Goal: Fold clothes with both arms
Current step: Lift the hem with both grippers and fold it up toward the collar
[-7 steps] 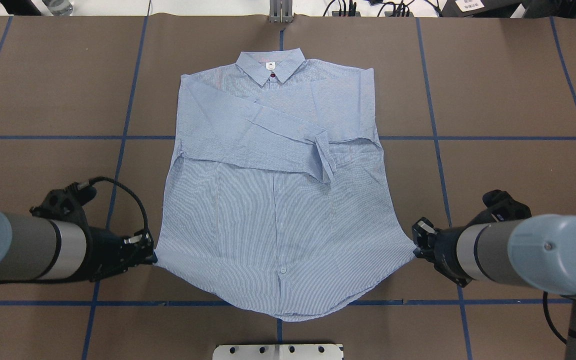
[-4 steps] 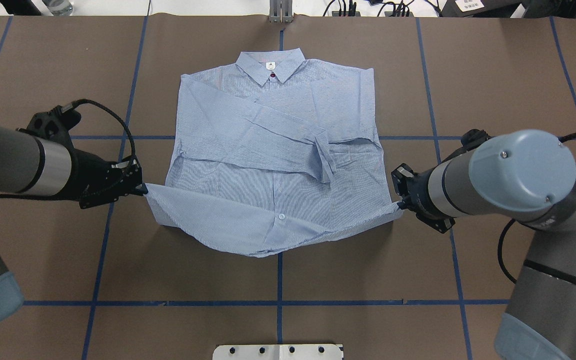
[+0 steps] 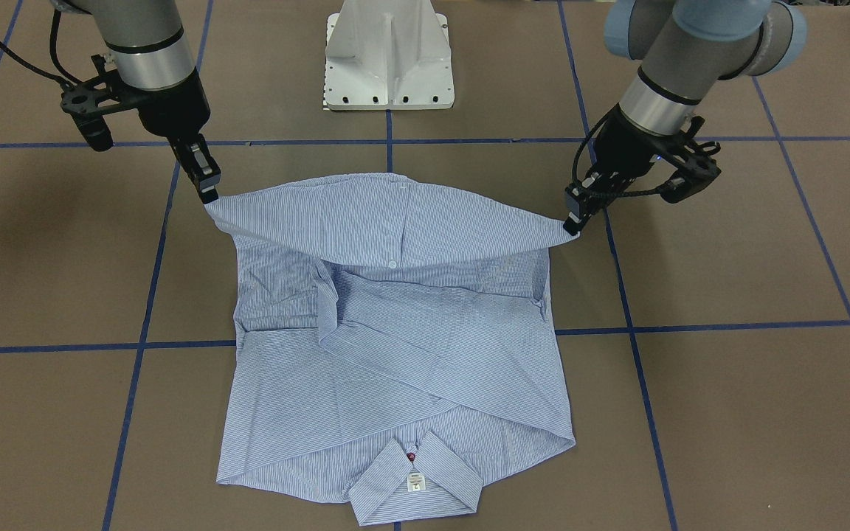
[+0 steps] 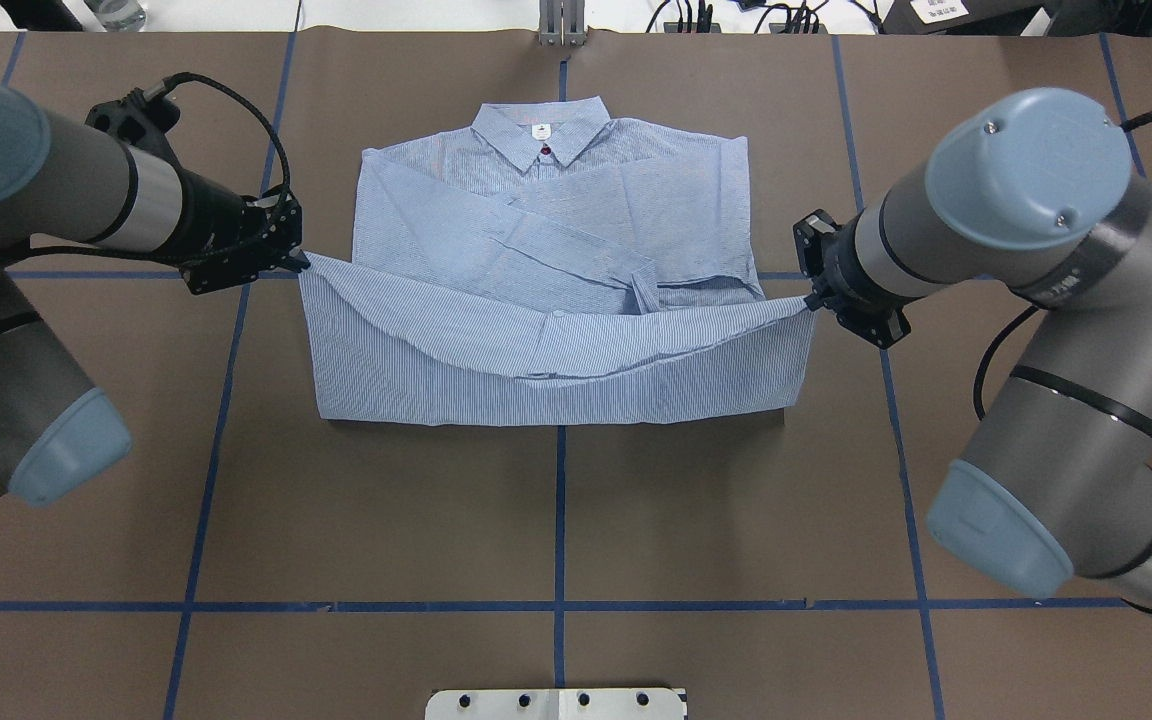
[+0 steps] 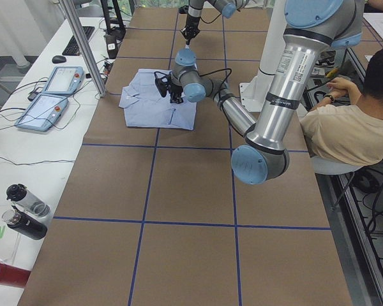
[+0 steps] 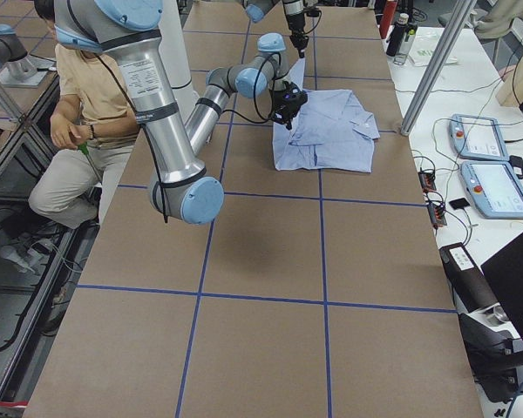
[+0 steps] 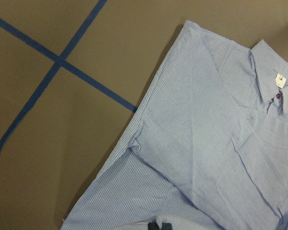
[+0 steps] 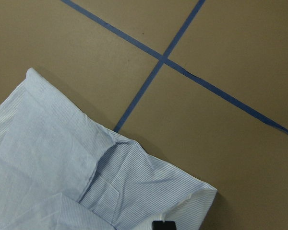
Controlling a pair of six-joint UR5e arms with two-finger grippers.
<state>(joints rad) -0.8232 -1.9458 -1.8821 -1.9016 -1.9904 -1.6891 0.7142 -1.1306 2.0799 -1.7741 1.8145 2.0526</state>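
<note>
This is looking like a robotics lab: arms (image 4: 1026, 230) are reaching over a tape-gridded surface (image 4: 386, 520). Teach pendants (image 6: 497, 187) are lying alongside, a person (image 5: 345, 127) sitting nearby.

Shirt (image 4: 536, 385) shows light blue with fine white stripes, one red button (image 3: 411, 457) at the collar (image 3: 377, 483), label (image 3: 415, 482) white; table (image 4: 736, 520) is brown, gridded with blue tape (image 4: 558, 520); left arm (image 4: 86, 205) and right arm (image 4: 926, 250) silver-grey, caps (image 4: 1031, 150) light blue, base (image 3: 388, 59) white
</note>
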